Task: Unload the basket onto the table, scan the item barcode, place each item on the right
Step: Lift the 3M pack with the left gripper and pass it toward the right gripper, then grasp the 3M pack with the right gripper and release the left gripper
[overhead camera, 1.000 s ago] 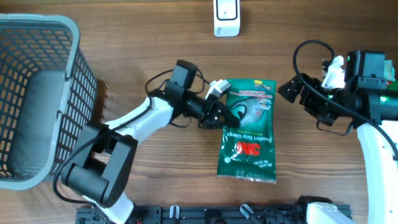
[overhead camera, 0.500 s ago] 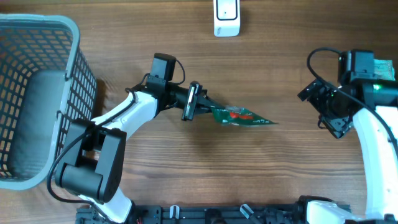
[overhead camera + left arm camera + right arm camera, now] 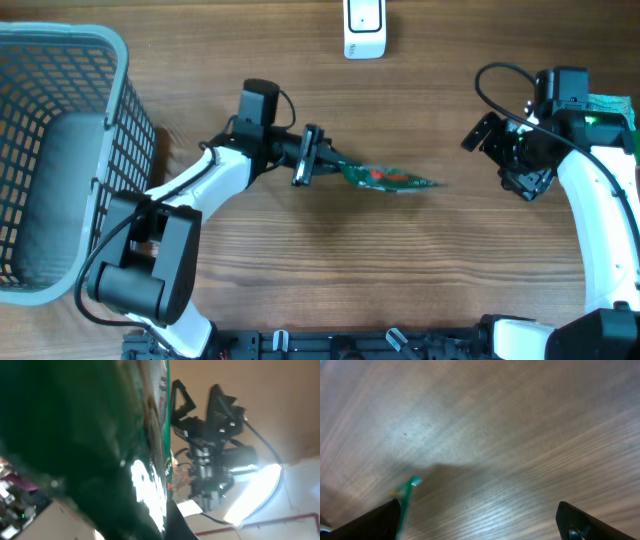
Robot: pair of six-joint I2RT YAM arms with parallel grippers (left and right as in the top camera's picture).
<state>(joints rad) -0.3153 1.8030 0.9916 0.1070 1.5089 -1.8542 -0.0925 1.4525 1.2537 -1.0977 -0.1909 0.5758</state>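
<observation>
Wooden table [image 3: 300,280]: the surface carries all items noted below.

Grey plastic basket [image 3: 60,40]: stands at the table's left edge, mesh walls upright. Contents cannot be made out.

Left arm [image 3: 220,185]: reaches from the near edge toward the table centre, just right of the basket. Right arm [image 3: 590,230]: rises along the right edge and bends left at the wrist.

Green packet [image 3: 385,180]: the task item. It is held off the table near the centre, turned edge-on to the overhead camera so that only a thin green strip with a red patch shows. In the left wrist view it fills the left of the picture at close range, glossy, with print too blurred to read. No barcode is legible in any view. Its far tip appears at the lower left of the right wrist view.

Left gripper [image 3: 328,170]: clamped on the packet's left end, jaws closed tight upon it.

Right gripper [image 3: 480,525]: jaws spread wide with nothing between them, bare wood below. Overhead, it sits right of the packet's tip, apart from it.

White scanner [image 3: 363,28]: sits at the far edge of the table, well apart from the packet.
</observation>
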